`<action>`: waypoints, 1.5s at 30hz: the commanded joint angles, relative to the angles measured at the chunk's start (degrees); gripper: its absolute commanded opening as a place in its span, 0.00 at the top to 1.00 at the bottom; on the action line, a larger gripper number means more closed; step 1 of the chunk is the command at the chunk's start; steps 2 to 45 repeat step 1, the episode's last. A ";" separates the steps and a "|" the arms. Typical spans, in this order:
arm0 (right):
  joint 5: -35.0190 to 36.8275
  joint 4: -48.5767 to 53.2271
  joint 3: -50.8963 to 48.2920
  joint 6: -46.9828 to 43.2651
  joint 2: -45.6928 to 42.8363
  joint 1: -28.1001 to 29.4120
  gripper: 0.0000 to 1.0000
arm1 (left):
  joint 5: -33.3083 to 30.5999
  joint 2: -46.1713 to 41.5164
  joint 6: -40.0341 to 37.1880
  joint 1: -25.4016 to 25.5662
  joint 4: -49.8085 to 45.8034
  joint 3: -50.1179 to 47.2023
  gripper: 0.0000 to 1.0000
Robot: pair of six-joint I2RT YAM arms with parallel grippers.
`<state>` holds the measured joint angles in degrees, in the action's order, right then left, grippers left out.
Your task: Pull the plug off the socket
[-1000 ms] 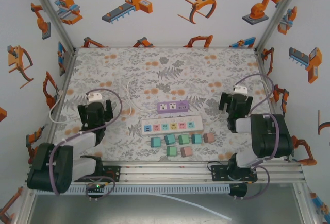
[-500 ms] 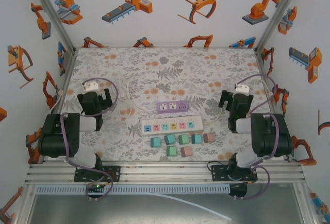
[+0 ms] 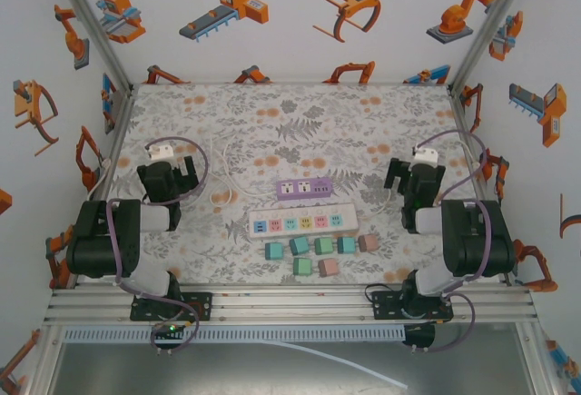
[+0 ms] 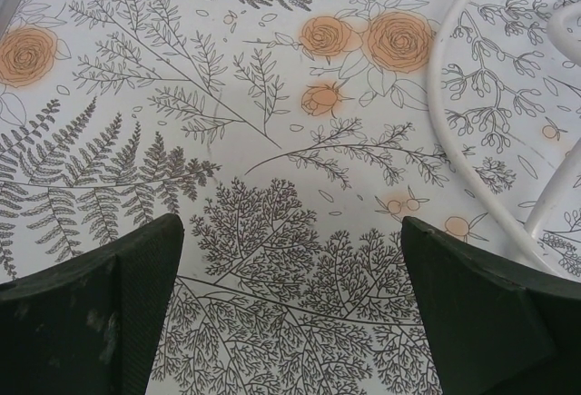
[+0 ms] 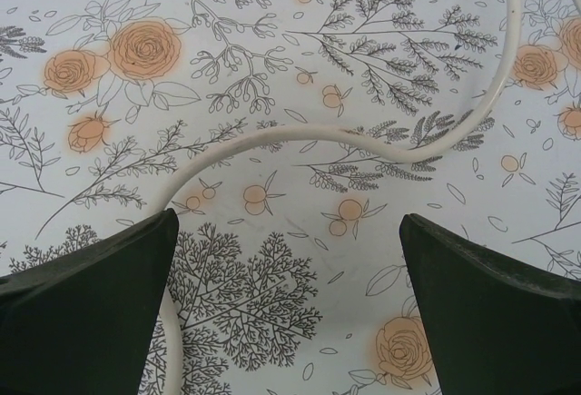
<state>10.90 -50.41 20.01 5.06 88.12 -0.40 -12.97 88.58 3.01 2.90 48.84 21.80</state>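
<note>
Left pincer point(image 3: 169, 175), fingers spread wide, empty, over the floral desk point(image 3: 272, 123) beside a white cable point(image 4: 437, 86). Mid-desk, a white power strip point(image 3: 304, 223) with a row of coloured sockets; plugged or not, too small to tell. Just behind, a purple strip point(image 3: 304, 188). In front, seven loose coloured plug blocks point(image 3: 324, 246). Right pincer point(image 3: 413, 177) likewise spread, empty.

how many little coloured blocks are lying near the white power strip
7 blocks. A row of five just in front of the white power strip: teal, teal, green, teal, brownish. Two more in a nearer row: green, pink. None seems hidden.
</note>
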 commanded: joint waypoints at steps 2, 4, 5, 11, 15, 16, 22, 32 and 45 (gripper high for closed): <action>-0.53 -0.99 1.26 -0.23 0.29 -0.21 0.01 | 0.58 -0.35 0.82 -0.35 0.55 0.72 0.03; -0.53 -0.99 1.26 -0.23 0.29 -0.21 0.01 | 0.58 -0.35 0.82 -0.35 0.55 0.72 0.03; -0.53 -0.99 1.26 -0.23 0.29 -0.21 0.01 | 0.58 -0.35 0.82 -0.35 0.55 0.72 0.03; -0.53 -0.99 1.26 -0.23 0.29 -0.21 0.01 | 0.58 -0.35 0.82 -0.35 0.55 0.72 0.03; -0.53 -0.99 1.26 -0.23 0.29 -0.21 0.01 | 0.58 -0.35 0.82 -0.35 0.55 0.72 0.03; -0.53 -0.99 1.26 -0.23 0.29 -0.21 0.01 | 0.58 -0.35 0.82 -0.35 0.55 0.72 0.03; -0.53 -0.99 1.26 -0.23 0.29 -0.21 0.01 | 0.58 -0.35 0.82 -0.35 0.55 0.72 0.03; -0.53 -0.99 1.26 -0.23 0.29 -0.21 0.01 | 0.58 -0.35 0.82 -0.35 0.55 0.72 0.03; -0.53 -0.99 1.26 -0.23 0.29 -0.21 0.01 | 0.58 -0.35 0.82 -0.35 0.55 0.72 0.03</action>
